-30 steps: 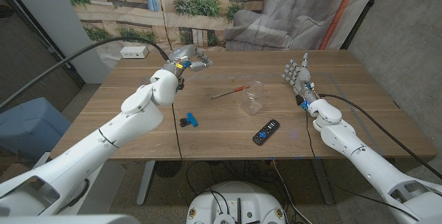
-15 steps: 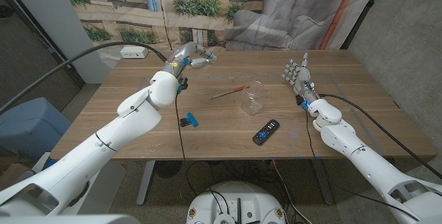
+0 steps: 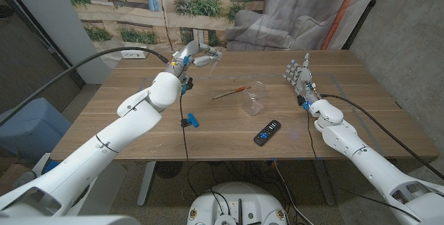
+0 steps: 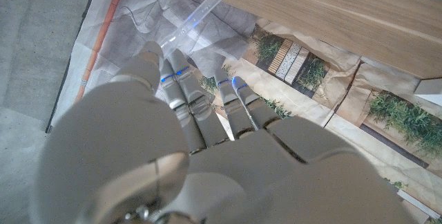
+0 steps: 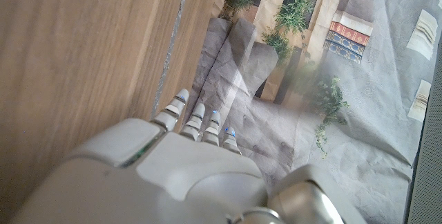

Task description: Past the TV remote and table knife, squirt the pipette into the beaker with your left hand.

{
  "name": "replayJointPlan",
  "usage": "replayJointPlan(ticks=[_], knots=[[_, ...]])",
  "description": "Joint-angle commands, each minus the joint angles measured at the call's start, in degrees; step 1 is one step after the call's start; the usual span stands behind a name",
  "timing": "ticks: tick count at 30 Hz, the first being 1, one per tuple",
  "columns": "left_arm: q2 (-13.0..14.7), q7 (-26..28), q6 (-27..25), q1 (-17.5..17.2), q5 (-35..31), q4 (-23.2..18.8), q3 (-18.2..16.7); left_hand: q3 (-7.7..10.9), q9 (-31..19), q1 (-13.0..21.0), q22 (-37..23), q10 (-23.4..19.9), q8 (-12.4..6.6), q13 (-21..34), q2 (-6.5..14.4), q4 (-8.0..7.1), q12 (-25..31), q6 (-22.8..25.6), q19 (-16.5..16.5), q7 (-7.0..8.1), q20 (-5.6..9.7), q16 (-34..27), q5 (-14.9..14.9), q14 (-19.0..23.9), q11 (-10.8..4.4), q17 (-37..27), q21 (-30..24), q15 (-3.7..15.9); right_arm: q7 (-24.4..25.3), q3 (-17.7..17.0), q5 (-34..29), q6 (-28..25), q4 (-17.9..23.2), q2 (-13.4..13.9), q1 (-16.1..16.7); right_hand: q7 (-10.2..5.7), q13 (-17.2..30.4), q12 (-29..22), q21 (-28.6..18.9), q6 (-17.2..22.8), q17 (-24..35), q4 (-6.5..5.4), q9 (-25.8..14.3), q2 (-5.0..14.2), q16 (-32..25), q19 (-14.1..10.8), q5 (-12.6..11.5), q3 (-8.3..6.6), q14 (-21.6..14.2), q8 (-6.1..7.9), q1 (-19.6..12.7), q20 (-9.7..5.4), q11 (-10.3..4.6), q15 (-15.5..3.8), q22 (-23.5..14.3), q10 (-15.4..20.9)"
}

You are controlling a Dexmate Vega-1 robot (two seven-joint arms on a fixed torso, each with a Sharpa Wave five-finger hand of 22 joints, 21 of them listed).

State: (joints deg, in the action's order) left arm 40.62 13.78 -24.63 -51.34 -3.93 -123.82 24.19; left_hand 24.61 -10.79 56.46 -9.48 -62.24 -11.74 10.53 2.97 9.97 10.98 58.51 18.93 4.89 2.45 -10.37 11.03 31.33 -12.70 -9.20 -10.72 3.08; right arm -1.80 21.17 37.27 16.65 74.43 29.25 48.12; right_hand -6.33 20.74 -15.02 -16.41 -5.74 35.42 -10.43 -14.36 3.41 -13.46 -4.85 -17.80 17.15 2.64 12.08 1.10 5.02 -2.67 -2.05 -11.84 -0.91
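The left hand is hovering over the far left part of the bench, holding the clear pipette in its closed fingers; in the left wrist view the pipette is sticking out past the fingertips toward the wooden surface. The beaker, clear and hard to make out, is standing near the middle of the bench, well apart from that hand. A thin tool with a red handle, perhaps the table knife, is lying just beside the beaker, between it and the left hand. The TV remote is lying nearer the front edge, below the beaker. A small blue and black clip is sitting left of the remote, under the cable hanging from the left arm. A white power strip is resting at the far left corner.

The right hand is pointing forward above the bench at the right side, its fingers spread and holding nothing.

The bench is light wood. Behind it a printed backdrop of buildings and plants is hanging beside crumpled grey sheeting, with a concrete wall at the right.
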Motion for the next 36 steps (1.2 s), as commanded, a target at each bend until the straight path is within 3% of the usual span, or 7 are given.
replayJointPlan(ticks=[1, 6, 31, 36], knots=[[-2.09, 1.37, 1.28, 0.03, 7.38, -0.23, 0.1, -0.36, -0.26, -0.15, -0.1, 0.15, 0.36, 0.09, 0.03, -0.01, -0.25, -0.1, 0.49, -0.31, -0.12, 0.17, -0.13, 0.39, -0.02, -0.14, -0.21, 5.92, 0.04, 0.01, -0.01, -0.02, 0.03, 0.0, 0.01, -0.51, 0.16, -0.29, -0.23, 0.14, 0.27, -0.03, -0.21, 3.32, -0.14, -0.2, -0.32, 0.37, 0.61, 0.38, -0.01, 0.0, -0.17, -4.5, -0.31, -0.03], [-1.76, 1.31, 1.57, 1.01, 8.16, 0.09, 1.34, -0.46, -0.26, -0.2, -0.1, 0.38, 0.44, 0.09, -0.08, -0.02, -0.32, -0.29, 0.51, -0.48, -0.13, 0.19, -0.14, 0.4, 0.01, -0.14, -0.2, 5.82, 0.05, 0.02, -0.02, -0.02, 0.03, -0.01, 0.0, -0.47, 0.17, -0.25, -0.22, 0.2, 0.27, -0.03, -0.21, 3.31, -0.14, -0.18, -0.32, 0.38, 0.61, 0.4, 0.0, 0.0, -0.38, -4.68, -0.31, -0.11], [-5.79, 2.14, 6.63, 4.03, 13.68, 2.53, 5.06, -1.05, -0.26, -0.48, -0.12, 1.24, 0.7, 0.09, -0.64, -0.11, -0.37, -1.24, 0.56, -0.57, -0.35, 0.26, -0.19, 0.26, 0.07, -0.11, -0.15, 5.66, 0.0, 0.0, 0.0, 0.03, -0.02, 0.0, 0.02, -0.5, 0.15, -0.08, -0.23, 0.15, 0.27, -0.03, -0.21, 3.32, -0.11, -0.19, -0.32, 0.37, 0.69, 0.38, -0.01, 0.03, -0.15, -4.49, -0.31, -0.5], [-6.19, 2.06, 6.84, 4.16, 14.28, 2.71, 5.8, -1.17, -0.25, -0.3, -0.16, 0.58, 0.47, 0.12, -0.55, -0.09, -0.04, -0.78, 2.33, -0.92, 1.2, 0.27, -0.17, 0.18, 0.06, -0.1, -0.7, 5.68, 0.02, 0.0, 0.0, 0.0, 0.02, 0.01, 0.02, -0.5, 0.16, -0.26, -0.23, 0.13, 0.27, -0.03, -0.21, 3.32, -0.12, -0.18, -0.32, 0.37, 0.68, 0.37, -0.01, 0.02, -0.3, -4.49, -0.31, -0.07]])
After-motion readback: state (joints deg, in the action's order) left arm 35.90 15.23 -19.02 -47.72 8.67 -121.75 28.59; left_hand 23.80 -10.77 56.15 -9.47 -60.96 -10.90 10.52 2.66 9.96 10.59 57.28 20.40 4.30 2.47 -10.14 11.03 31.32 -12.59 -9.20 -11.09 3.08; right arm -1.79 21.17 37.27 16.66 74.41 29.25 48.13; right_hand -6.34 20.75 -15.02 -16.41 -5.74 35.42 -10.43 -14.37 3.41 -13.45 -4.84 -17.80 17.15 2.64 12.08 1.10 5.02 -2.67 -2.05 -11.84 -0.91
